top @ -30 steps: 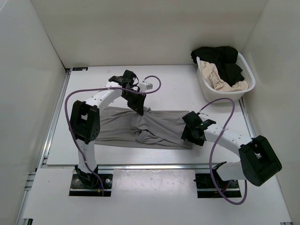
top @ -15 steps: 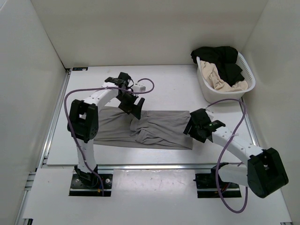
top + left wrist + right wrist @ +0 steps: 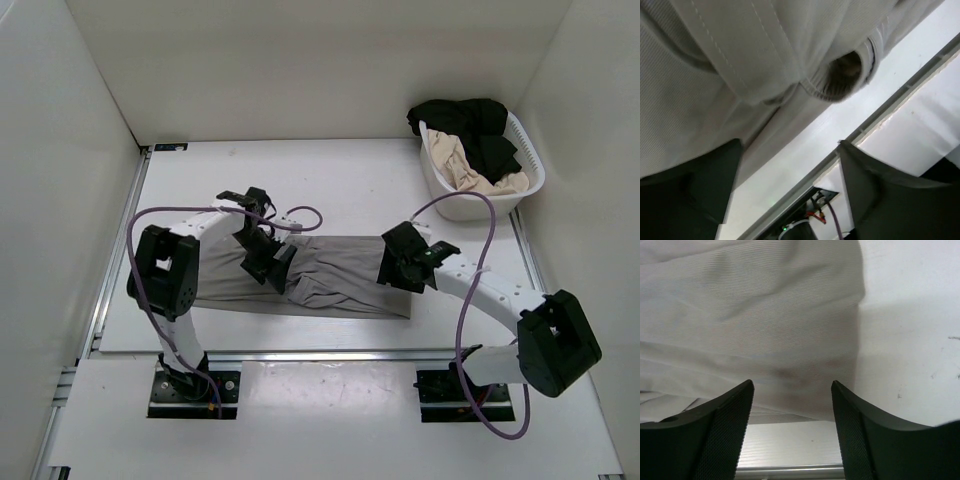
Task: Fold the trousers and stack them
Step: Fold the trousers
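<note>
The grey trousers (image 3: pixel 330 275) lie flat in a long band across the white table (image 3: pixel 350 190), and both arms are bent down over them. The left gripper (image 3: pixel 270 268) hangs above the rumpled middle of the cloth, and the right gripper (image 3: pixel 392 272) sits over the band's right end.

From the left wrist, the left gripper (image 3: pixel 790 147) has its two dark fingers (image 3: pixel 700 195) spread wide, with nothing pinched between them. The trousers (image 3: pixel 740 65) fill the space beyond the fingertips and run under the left-hand finger, their lower edge crossing the gap between the two. A ribbed, rolled opening (image 3: pixel 847 72) in the cloth sits beyond the right-hand fingertip; I cannot tell whether it is a cuff or the waist. Bare table shows in the gap past that edge.

From the right wrist, the right gripper (image 3: pixel 791 387) is also parted, its mesh-faced fingers (image 3: pixel 715 435) well apart and clamping nothing. The trousers (image 3: pixel 750 315) spread out ahead of both fingertips and across the gap between them. Their straight edge ends just beyond the right-hand finger, with plain table to that side.

Well beyond the right gripper, in the far corner, stands a white basket (image 3: pixel 440 195) holding a black garment (image 3: pixel 465 118) and a beige garment (image 3: pixel 465 172).
</note>
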`<act>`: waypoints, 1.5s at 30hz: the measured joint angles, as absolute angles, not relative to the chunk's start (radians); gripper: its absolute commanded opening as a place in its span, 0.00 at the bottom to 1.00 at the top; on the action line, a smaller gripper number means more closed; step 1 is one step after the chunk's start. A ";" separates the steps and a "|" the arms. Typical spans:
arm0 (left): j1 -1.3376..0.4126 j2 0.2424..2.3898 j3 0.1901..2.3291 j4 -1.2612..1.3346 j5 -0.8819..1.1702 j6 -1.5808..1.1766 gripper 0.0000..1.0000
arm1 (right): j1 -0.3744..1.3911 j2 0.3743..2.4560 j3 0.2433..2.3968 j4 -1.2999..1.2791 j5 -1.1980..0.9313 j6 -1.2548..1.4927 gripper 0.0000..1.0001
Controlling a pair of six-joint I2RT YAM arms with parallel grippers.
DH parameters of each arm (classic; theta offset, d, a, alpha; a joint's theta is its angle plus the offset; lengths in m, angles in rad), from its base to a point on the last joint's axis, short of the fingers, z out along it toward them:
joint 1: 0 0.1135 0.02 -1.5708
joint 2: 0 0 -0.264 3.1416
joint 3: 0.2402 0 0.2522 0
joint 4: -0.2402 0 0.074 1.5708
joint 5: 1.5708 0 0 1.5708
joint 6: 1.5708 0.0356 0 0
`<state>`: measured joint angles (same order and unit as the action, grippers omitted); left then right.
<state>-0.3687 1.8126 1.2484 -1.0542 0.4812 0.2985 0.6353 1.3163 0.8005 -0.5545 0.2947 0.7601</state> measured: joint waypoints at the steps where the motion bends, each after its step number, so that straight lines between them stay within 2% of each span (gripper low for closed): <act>1: -0.370 1.827 1.248 -1.055 0.486 0.299 0.79 | 0.635 1.321 0.801 -0.559 0.301 0.768 0.74; 2: -0.373 1.838 1.249 -1.048 0.492 0.303 0.76 | 0.635 1.327 0.801 -0.568 0.309 0.781 0.84; 4: -0.374 1.850 1.265 -1.048 0.501 0.310 0.80 | 0.633 1.337 0.800 -0.588 0.324 0.802 0.90; 7: -0.376 1.851 1.311 -1.051 0.500 0.316 0.93 | 0.606 1.333 0.778 -0.592 0.337 0.833 0.92; 11: -0.368 1.817 1.335 -1.047 0.464 0.316 0.97 | 0.535 1.333 0.728 -0.566 0.328 0.858 0.91; 12: -0.361 1.805 1.335 -1.050 0.455 0.317 0.97 | 0.520 1.339 0.718 -0.555 0.322 0.861 0.85; 14: -0.338 1.779 1.335 -1.055 0.443 0.317 0.99 | 0.490 1.363 0.702 -0.526 0.307 0.860 0.78; 17: -0.285 1.750 1.335 -1.061 0.433 0.315 1.00 | 0.457 1.398 0.701 -0.466 0.279 0.840 0.60; 18: -0.263 1.742 1.335 -1.063 0.429 0.313 1.00 | 0.445 1.407 0.705 -0.446 0.266 0.831 0.33; 19: -0.238 1.733 1.335 -1.064 0.424 0.312 1.00 | 0.431 1.419 0.710 -0.426 0.250 0.822 0.22; 22: -0.149 1.705 1.325 -1.063 0.404 0.306 1.00 | 0.395 1.457 0.723 -0.369 0.182 0.821 0.00; 28: 0.061 1.660 1.254 -1.055 0.309 0.315 1.00 | 0.297 1.409 0.656 -0.296 0.068 0.817 0.00; 34: 0.084 1.657 1.213 -1.058 0.199 0.355 1.00 | 0.025 1.245 0.644 -0.461 0.050 0.674 0.00; 38: 0.072 1.666 1.219 -1.061 0.194 0.362 1.00 | -0.067 1.201 0.788 -0.634 0.083 0.520 0.00; 45: -0.047 1.776 1.301 -1.052 0.215 0.353 1.00 | -0.105 1.187 1.074 -0.790 0.160 0.389 0.00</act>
<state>-0.0475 1.7756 1.3006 -1.0519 0.2153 0.3534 -0.1055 1.1866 1.0740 -0.7902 0.1596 0.3893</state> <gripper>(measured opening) 0.998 0.013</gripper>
